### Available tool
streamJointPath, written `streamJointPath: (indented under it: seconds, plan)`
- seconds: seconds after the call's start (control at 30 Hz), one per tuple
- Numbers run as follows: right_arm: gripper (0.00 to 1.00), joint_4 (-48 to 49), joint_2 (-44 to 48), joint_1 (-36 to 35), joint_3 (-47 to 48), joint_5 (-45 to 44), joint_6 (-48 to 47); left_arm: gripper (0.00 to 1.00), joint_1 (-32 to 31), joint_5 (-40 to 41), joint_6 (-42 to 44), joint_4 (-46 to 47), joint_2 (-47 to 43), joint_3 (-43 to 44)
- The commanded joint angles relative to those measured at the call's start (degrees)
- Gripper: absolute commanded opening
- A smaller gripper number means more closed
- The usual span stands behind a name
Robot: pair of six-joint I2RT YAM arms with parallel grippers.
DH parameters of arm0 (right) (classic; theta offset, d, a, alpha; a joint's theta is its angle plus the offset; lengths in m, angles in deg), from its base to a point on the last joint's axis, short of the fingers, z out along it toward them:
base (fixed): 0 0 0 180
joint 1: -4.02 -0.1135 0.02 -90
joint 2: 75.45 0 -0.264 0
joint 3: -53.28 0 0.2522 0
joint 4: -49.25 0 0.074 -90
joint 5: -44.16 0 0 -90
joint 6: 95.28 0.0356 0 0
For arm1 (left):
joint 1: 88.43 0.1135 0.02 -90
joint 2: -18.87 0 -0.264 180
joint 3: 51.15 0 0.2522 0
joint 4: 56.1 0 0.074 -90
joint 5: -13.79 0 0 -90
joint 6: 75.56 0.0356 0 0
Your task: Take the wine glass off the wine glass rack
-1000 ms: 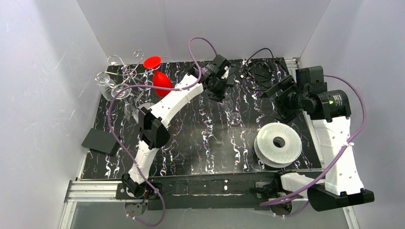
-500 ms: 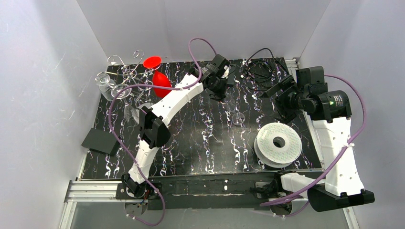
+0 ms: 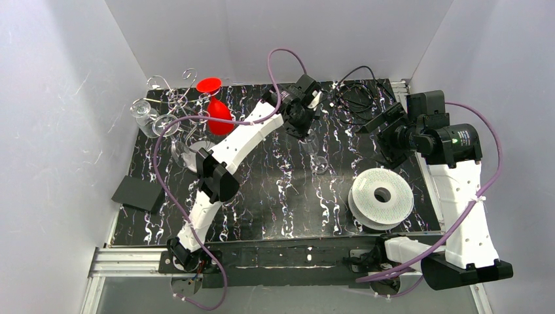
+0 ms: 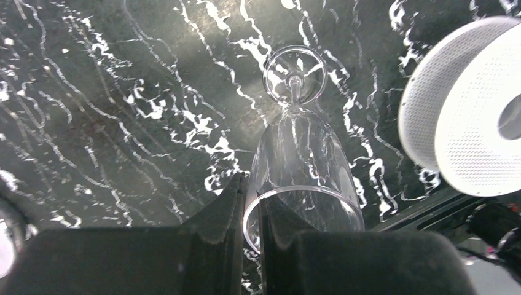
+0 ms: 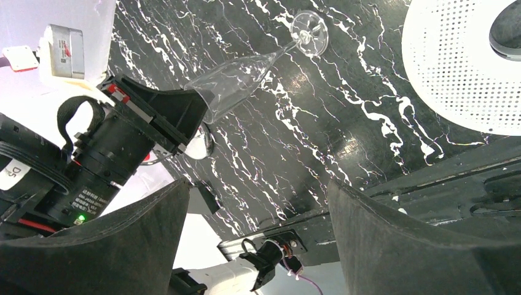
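My left gripper [image 3: 305, 125] is shut on the rim of a clear wine glass [image 3: 315, 149], one finger inside the bowl and one outside, in the left wrist view [image 4: 252, 184]. The glass [image 4: 301, 153] tilts away with its foot [image 4: 295, 74] low over the black marbled mat; I cannot tell whether it touches. It also shows in the right wrist view [image 5: 233, 83]. The silver wire wine glass rack [image 3: 171, 95] stands at the far left with a red glass [image 3: 220, 110] and clear glasses [image 3: 145, 112] on it. My right gripper [image 3: 386, 134] is open and empty, its view [image 5: 258, 184] facing the glass.
A white ridged spool [image 3: 381, 196] lies at the right front, near the glass foot in the left wrist view [image 4: 467, 104]. Black cables [image 3: 353, 95] lie at the back. A black square pad [image 3: 137, 193] sits on the mat's left edge.
My left arm has shifted slightly right and back with the clear glass still in its grip. The right arm has not moved.
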Motion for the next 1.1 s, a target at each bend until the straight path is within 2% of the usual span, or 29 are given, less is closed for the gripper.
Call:
streamJointPath:
  seconds: [0.0, 0.17, 0.3, 0.4, 0.47, 0.57, 0.7, 0.83, 0.93, 1.07]
  plan:
    - [0.90, 1.7, 0.4, 0.2, 1.9, -0.6, -0.8, 0.00, -0.6, 6.4, 6.9, -11.2, -2.7, 1.6]
    - [0.90, 1.7, 0.4, 0.2, 1.7, -0.5, -0.6, 0.00, -1.1, 8.4, 9.9, -13.4, -1.1, 4.6]
    - [0.90, 1.7, 0.6, 0.2, 1.1, 0.1, -0.5, 0.01, -1.5, 8.4, 10.8, -12.8, -2.6, 1.7]
    - [0.90, 1.6, 0.8, 0.2, 1.2, 0.1, -0.4, 0.06, -1.6, 7.5, 10.3, -12.1, -3.4, -0.3]
    - [0.90, 1.5, 1.0, 0.2, 1.2, -0.1, -0.1, 0.15, -1.7, 6.7, 9.8, -11.4, -3.4, -0.3]
    - [0.90, 1.5, 1.1, 0.2, 1.5, -0.1, 0.4, 0.40, -1.8, 5.7, 9.8, -11.1, -3.0, 0.7]
    - [0.90, 1.3, 1.2, 0.2, 1.5, 0.2, 0.5, 0.67, -2.0, 4.4, 9.1, -10.6, -4.3, 0.4]
    - [0.90, 1.6, 2.0, 0.2, 1.4, -0.2, 0.7, 0.82, -2.1, 2.9, 8.0, -8.9, -6.4, -0.4]
    - [0.90, 2.4, 2.6, 0.2, 1.3, -0.3, 1.5, 0.98, -2.1, 2.2, 7.3, -7.7, -7.9, 1.9]
    - [0.90, 2.3, 2.4, 0.2, 1.6, 1.2, 1.9, 0.98, -1.9, 2.7, 6.0, -5.8, -10.9, 2.5]
